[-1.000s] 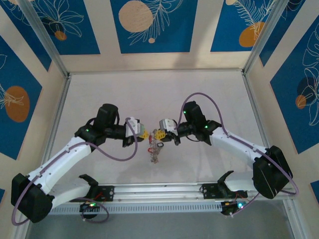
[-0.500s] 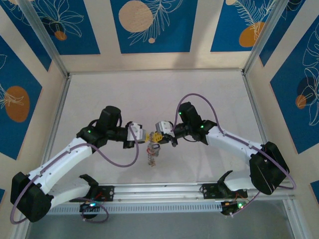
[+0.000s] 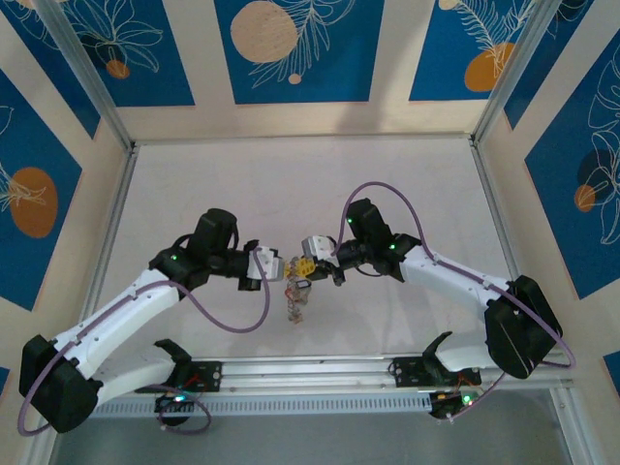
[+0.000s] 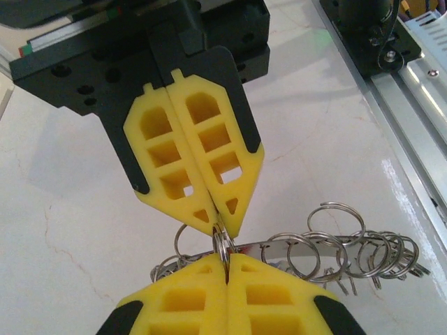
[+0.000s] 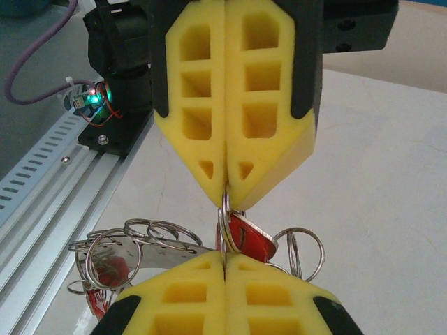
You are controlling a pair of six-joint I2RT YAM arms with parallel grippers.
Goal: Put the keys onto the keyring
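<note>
Keyring — strung with small rings | left claw and right claw clenched on one split ring | red-headed key beside it — threading judged unfinished

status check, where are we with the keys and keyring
left gripper, right gripper both shut, tip to tip on one split ring. red key hangs there. keyring alongside, nothing blocking.
</note>
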